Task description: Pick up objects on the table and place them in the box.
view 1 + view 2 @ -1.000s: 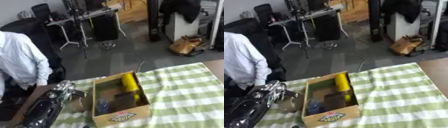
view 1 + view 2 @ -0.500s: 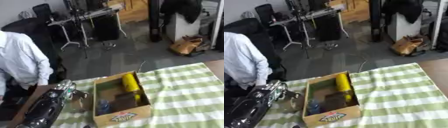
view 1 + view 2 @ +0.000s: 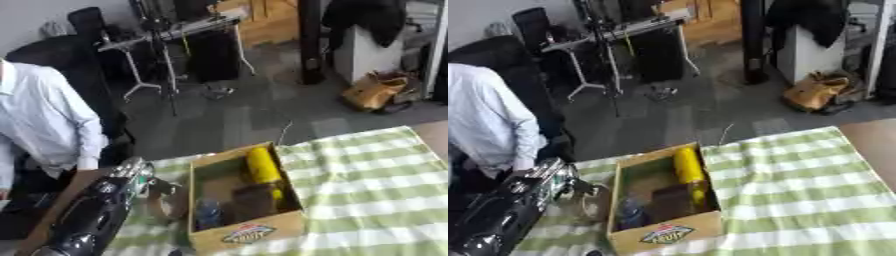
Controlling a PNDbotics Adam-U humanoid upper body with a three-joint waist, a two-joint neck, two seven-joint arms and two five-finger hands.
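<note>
Left hand stayed almost still beside the box, fingers curled on a brownish object; drop-in looked next.

We see our left hand has barely moved since a second ago: it was already beside the cardboard wall then, and now its fingers hang just beside the box's left wall, near the tablecloth's left edge.

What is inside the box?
The box holds a yellow cylinder, a brown block and something bluish. They hide the floor under them.
</note>
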